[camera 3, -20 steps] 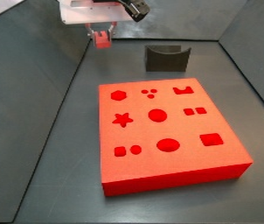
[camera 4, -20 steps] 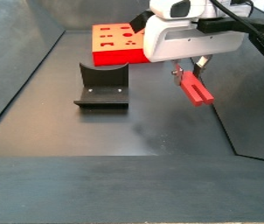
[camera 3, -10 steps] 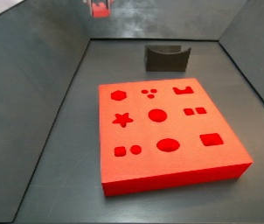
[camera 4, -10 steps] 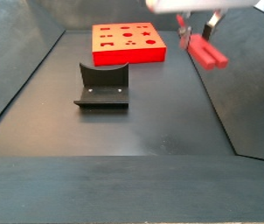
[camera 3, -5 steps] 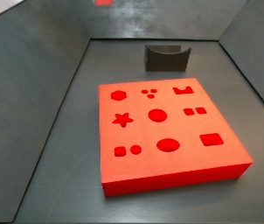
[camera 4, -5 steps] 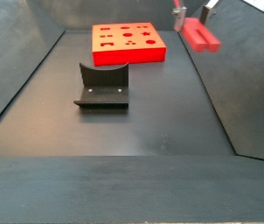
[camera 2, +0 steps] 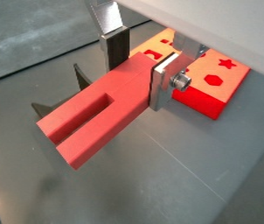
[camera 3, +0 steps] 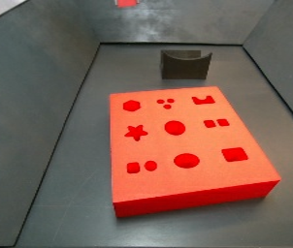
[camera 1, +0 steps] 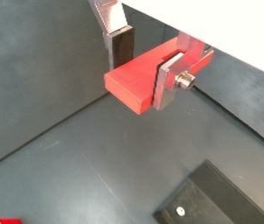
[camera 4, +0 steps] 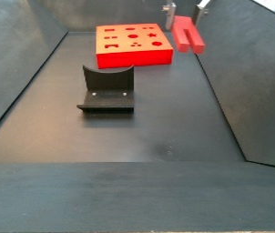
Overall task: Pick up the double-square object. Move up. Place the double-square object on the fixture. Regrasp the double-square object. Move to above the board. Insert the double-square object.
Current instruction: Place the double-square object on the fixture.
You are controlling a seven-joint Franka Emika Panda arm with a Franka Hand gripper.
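The double-square object (camera 1: 132, 83) (camera 2: 93, 121) is a red elongated block with a slot in one end. My gripper (camera 1: 144, 63) (camera 2: 141, 63) is shut on it, a silver finger (camera 1: 169, 79) pressed on each long side. In a side view the block (camera 4: 188, 35) hangs high above the floor, nearer the camera than the board (camera 4: 134, 45), with only the fingertips of my gripper (camera 4: 187, 13) in frame. In a side view only a red scrap of the block (camera 3: 126, 3) shows at the picture's upper edge. The dark fixture (camera 3: 185, 64) (camera 4: 107, 89) stands on the floor, apart from the block.
The red board (camera 3: 188, 145) with its shaped recesses lies flat on the dark floor. Sloping grey walls (camera 4: 243, 82) enclose the floor on all sides. In the wrist views the fixture (camera 1: 222, 206) and the board (camera 2: 211, 83) lie below the held block.
My gripper has risen with the block, almost leaving both side views. The block has also drifted toward the board's side. Board and fixture have not moved.
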